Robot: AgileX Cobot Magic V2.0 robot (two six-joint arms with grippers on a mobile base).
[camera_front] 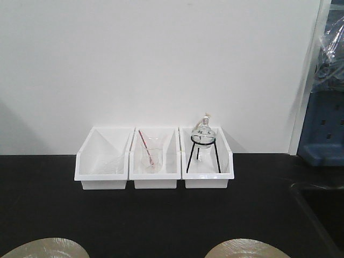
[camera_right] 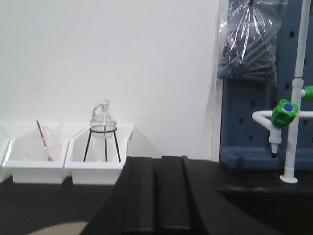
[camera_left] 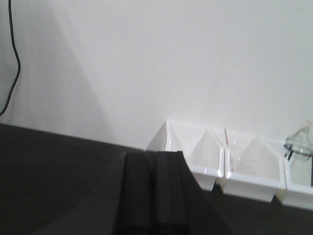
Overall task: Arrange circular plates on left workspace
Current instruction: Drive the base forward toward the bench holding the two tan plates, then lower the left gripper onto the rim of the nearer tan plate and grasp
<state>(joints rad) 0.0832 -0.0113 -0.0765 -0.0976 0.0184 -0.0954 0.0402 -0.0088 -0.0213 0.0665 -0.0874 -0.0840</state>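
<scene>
Two plates lie on the black benchtop [camera_front: 161, 215] at its near edge, both cut off by the frame: left plate [camera_front: 45, 248] near-left, right plate [camera_front: 247, 249] near-right, well apart. L gripper [camera_left: 154, 159] and R gripper [camera_right: 157, 161] each have fingers pressed together, nothing btwn them. Far side, vs. the wall, three white bins in a row: left bin [camera_front: 102, 161], middle bin [camera_front: 156, 174] w/ beaker [camera_front: 151, 160] + red rod [camera_front: 144, 141], right bin [camera_front: 208, 176] w/ glass flask [camera_front: 203, 131] on black tripod [camera_front: 203, 153].
</scene>
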